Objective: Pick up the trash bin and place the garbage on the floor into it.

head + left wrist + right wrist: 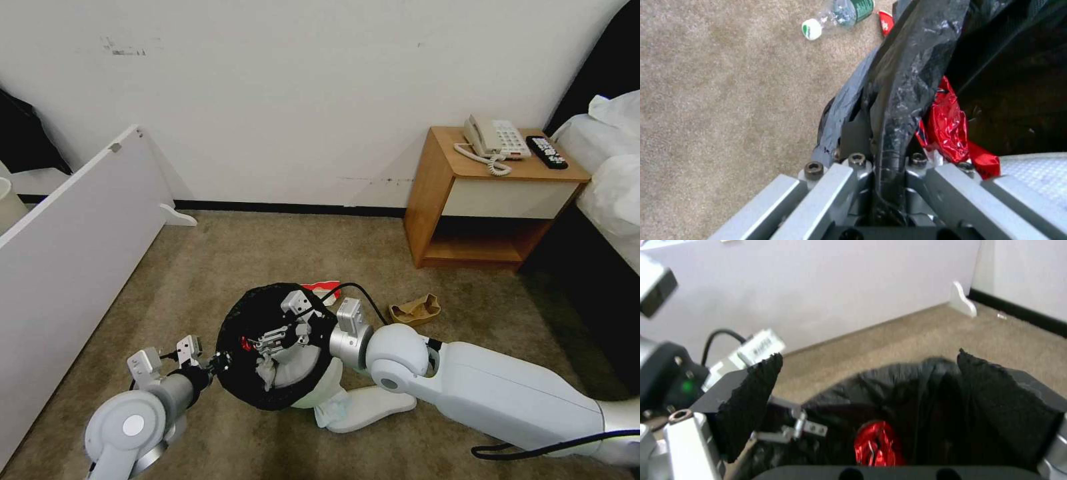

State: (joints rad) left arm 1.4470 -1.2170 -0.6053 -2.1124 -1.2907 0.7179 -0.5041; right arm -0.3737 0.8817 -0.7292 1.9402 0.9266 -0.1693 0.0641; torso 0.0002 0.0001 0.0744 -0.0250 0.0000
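Note:
The trash bin (267,347), white with a black bag over its rim, sits low over the carpet floor (220,267). My left gripper (217,363) is shut on the near-left rim; the left wrist view shows its jaws pinching the bag's edge (902,83). My right gripper (273,340) hangs open over the bin's mouth, black pads (751,396) spread apart and nothing between them. Inside lie a red crushed wrapper (876,443) and a white slipper (297,367). On the floor are another white slipper (373,407), a brown paper bag (415,310), a red-and-white wrapper (319,291) and a green-labelled bottle (840,13).
A white board (73,233) leans along the left. A wooden nightstand (433,200) with a phone and a remote stands at the back right, with a bed (613,167) beside it. The wall (300,100) closes the back.

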